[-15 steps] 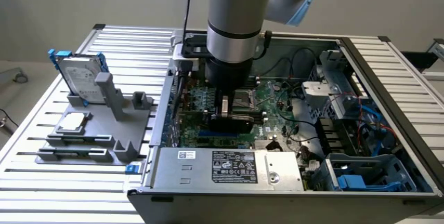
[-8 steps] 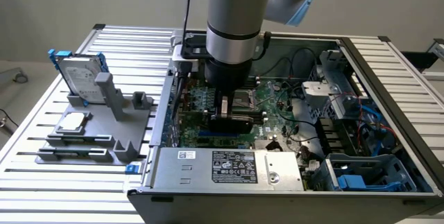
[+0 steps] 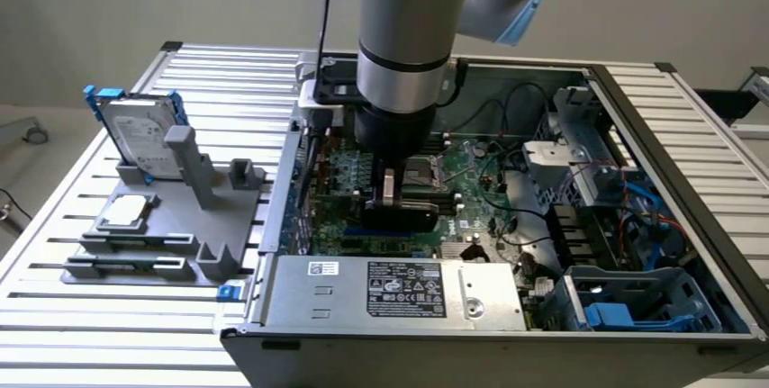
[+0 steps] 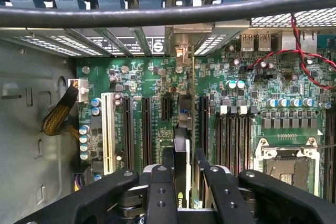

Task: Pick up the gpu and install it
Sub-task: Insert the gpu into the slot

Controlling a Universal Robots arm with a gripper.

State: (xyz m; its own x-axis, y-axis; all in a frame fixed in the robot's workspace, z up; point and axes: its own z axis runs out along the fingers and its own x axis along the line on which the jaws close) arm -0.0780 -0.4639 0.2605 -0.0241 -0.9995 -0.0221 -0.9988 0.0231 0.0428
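Listing what we find at this moment, item by item.

Item: black two-fingered pincer (image 4: 182,184) on the grey and light-blue robot arm (image 3: 406,37), lowered into the open grey computer case (image 3: 673,127) at the centre of the exterior frame. Its jaws stand partly closed, clamped on the two faces of a thin card.

Item: the gpu (image 4: 181,148), a flat black-shrouded expansion card seen edge-on in the wrist view, held upright between the fingers (image 4: 160,192). It lies in line with the long black expansion slots (image 4: 146,129) of the green motherboard (image 4: 152,74), its far end pointing towards the rear bracket openings of the case.

Item: grey parts fixture (image 3: 198,190) at the exterior view's left, on the slatted aluminium table (image 3: 72,334), carrying the silver hard drive with blue rails (image 3: 139,136) and the small square silver chip (image 3: 126,212).

Progress, as we judge it: pick-up done, card brought over the board and aligned with a slot. We cannot tell whether its edge connector is seated. Release is not yet made, so installation remains unconfirmed.
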